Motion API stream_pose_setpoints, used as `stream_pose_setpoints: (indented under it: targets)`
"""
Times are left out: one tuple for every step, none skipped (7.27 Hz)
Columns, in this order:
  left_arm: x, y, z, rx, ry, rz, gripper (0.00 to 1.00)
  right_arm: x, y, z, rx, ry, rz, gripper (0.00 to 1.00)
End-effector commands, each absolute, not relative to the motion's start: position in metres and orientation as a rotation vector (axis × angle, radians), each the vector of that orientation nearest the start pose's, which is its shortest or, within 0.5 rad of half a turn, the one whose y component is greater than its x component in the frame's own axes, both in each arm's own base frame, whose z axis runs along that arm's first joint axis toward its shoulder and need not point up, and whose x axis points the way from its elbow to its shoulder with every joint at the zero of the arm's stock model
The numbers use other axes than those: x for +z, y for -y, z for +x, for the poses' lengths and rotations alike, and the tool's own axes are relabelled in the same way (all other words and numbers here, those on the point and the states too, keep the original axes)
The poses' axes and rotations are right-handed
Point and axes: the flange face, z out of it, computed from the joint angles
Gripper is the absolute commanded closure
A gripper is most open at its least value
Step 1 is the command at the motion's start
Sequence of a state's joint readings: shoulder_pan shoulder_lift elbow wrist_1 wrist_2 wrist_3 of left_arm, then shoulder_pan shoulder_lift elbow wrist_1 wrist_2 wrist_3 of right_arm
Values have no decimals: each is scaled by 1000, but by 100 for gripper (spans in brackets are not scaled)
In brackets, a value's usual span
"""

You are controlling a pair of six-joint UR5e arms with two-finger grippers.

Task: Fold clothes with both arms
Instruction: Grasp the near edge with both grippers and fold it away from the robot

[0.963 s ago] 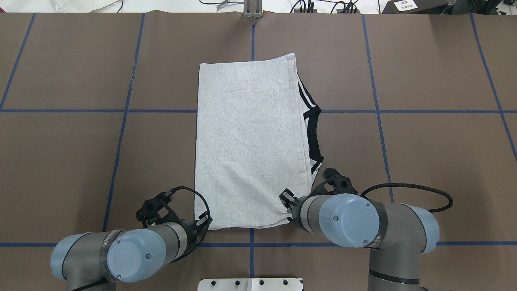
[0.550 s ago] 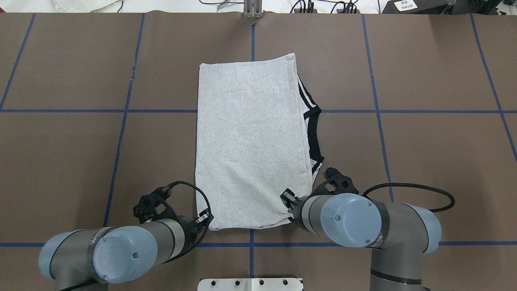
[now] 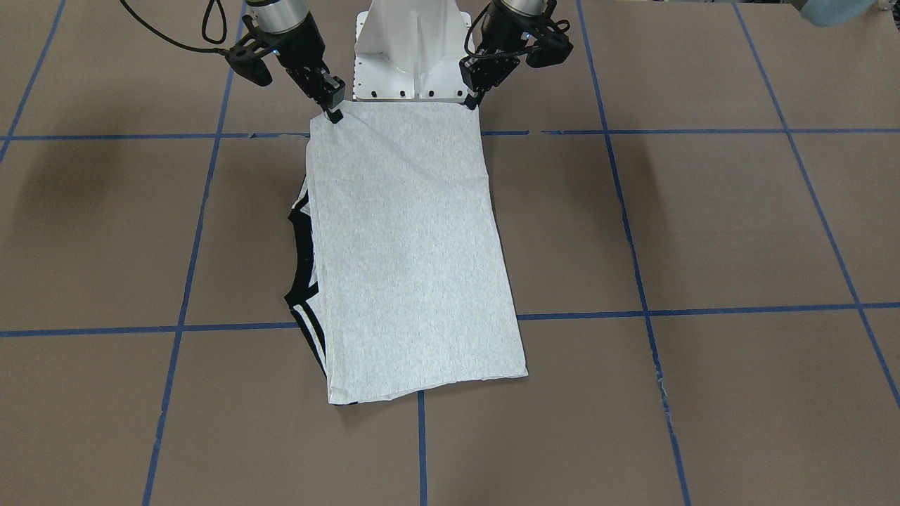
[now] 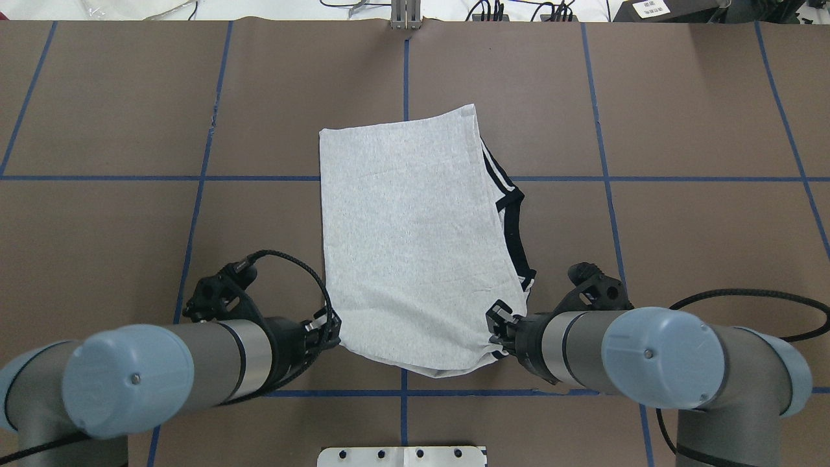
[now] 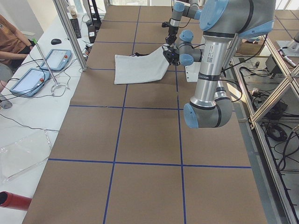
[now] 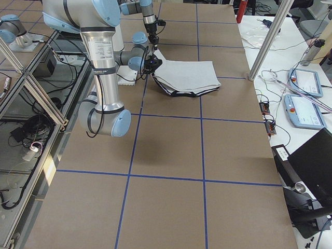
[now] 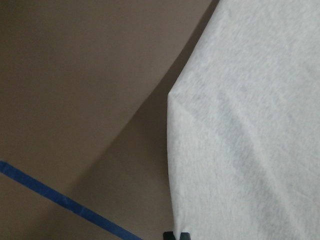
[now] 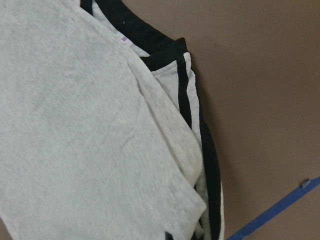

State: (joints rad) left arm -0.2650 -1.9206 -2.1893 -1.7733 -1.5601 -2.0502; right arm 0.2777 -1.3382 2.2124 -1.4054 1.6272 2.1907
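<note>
Folded grey T-shirt spread flat on the brown counter just beyond the white pedestal, with black collar and stripes peeking out along the right arm's side. Hem nearest the pedestal raised off the counter, sagging in the middle. Left pincer clenched on one raised hem corner; right pincer clenched on the other, beside the stripes. Blue tape lines gridding the counter out from the pedestal.
</note>
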Motion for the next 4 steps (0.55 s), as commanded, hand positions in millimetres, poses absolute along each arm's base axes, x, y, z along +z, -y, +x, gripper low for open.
stream_pose_setpoints:
  targets:
    - [162, 334, 414, -662, -1205, -20, 100, 214, 328, -399, 855, 1076, -276, 100]
    - [163, 374, 411, -643, -1180, 30, 100, 192, 394, -412, 904, 1028, -301, 100]
    - [173, 408, 414, -644, -1144, 77, 100, 185, 434, -416, 918, 1012, -274, 100]
    - [183, 433, 420, -638, -1124, 117, 100, 195, 460, -419, 909, 984, -236, 100]
